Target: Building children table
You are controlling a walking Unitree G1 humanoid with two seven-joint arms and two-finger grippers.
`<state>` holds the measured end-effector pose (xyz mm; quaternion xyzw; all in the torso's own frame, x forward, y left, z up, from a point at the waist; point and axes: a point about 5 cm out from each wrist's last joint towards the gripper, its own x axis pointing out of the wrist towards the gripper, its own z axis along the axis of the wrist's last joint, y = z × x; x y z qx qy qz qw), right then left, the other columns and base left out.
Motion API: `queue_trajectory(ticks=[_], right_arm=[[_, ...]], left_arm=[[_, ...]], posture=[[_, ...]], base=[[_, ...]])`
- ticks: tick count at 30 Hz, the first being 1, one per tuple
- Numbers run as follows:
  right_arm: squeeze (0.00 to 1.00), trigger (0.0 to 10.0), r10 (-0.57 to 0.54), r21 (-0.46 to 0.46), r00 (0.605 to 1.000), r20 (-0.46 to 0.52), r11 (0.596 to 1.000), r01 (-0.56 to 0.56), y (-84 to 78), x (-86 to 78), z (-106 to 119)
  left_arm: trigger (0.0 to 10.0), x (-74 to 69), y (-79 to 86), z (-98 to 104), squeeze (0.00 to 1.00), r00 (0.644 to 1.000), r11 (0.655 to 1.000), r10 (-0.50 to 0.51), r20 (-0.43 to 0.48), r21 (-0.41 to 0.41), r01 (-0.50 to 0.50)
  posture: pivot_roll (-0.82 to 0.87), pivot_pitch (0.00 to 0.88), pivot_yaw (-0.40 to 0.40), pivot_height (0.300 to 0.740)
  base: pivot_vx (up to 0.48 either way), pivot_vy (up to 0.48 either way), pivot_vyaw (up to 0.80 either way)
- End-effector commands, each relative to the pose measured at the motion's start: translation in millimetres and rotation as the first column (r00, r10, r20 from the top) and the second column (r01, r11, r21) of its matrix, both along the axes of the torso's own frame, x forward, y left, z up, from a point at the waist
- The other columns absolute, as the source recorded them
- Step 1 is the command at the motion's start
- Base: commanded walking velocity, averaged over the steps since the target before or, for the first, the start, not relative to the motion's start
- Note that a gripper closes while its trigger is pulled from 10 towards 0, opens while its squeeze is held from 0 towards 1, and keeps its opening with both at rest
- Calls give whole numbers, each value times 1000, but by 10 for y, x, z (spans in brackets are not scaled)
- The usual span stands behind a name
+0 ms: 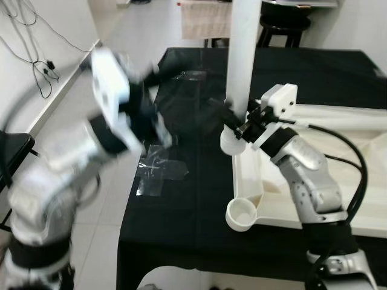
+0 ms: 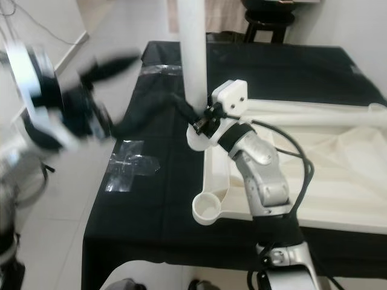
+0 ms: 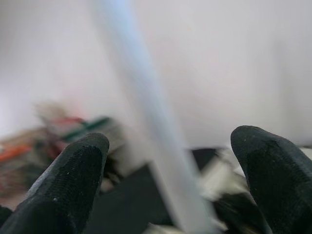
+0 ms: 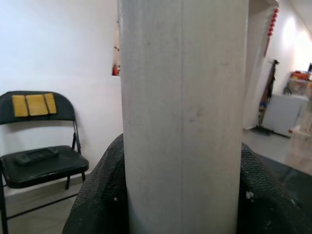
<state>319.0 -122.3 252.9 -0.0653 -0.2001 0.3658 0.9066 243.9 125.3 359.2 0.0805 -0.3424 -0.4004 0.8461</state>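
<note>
A white tabletop (image 1: 314,199) lies upside down on the black-covered worktop (image 1: 193,199), taking up the lower right of the head views. A white table leg (image 1: 243,54) stands upright by its left side, rising out of the top of the frame, its foot free. The right gripper (image 1: 237,124), in the middle of the frame, has its jaws pinching this leg low down, just above its free lower end; in the right wrist view the leg (image 4: 183,117) stands between the two black fingers (image 4: 100,195), which press against it on either side.

A round socket (image 1: 242,214), open and cup-like, sits at the tabletop's nearest corner, lower centre of the frame. Another white leg (image 1: 344,115) lies flat along the far edge of the tabletop, at the right.

The left gripper (image 2: 112,65) is raised in the upper left of the frame, blurred, well apart from the standing leg. In the left wrist view its fingers (image 3: 73,180) are spread wide with nothing between them, a blurred white leg showing beyond.

Strips of clear tape (image 1: 158,172) are stuck on the black cloth left of centre. A black folding chair (image 4: 41,156) stands by the white wall.
</note>
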Motion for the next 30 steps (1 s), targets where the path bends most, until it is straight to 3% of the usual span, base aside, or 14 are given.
queue_trajectory(ticks=[1,7,11,14,16,17,18,30], right_arm=[[0,10000,12,-15,999,36,1000,-12,22,-24,40],[0,10000,66,-31,997,40,997,-65,165,-74,-5],[0,10000,73,-43,996,41,997,-71,182,-83,-24],[0,10000,87,-61,995,45,995,-84,214,-98,-46],[0,10000,100,-68,994,46,993,-97,254,-111,-63],[0,10000,100,-68,994,46,993,-97,254,-111,-63],[0,10000,108,-72,993,48,992,-105,291,-119,-76],[0,10000,128,-97,990,57,988,-122,364,-120,-92]], left_arm=[[10000,44,15,-38,0,999,1000,17,-34,15,-16],[10000,253,33,100,0,996,993,59,-64,-102,-65],[10000,326,13,117,0,996,990,47,-78,-126,-56],[10000,416,-19,139,0,995,985,-1,-102,-174,-17],[10000,434,-56,133,0,987,977,-92,-129,-201,64],[10000,434,-56,133,0,987,977,-92,-129,-201,64],[10000,423,-116,75,0,971,974,-175,-161,-173,147],[10000,456,-138,7,0,957,969,-221,-187,-150,194]], posture=[[94,146,-22,740],[69,143,-8,740],[61,143,-6,740],[58,142,-5,740],[55,139,-2,740],[55,139,-2,740],[50,138,1,740],[49,133,-1,740]], base=[[0,0,0],[0,0,0],[0,0,0],[0,0,0],[0,0,0],[0,0,0],[0,0,0],[0,0,0]])
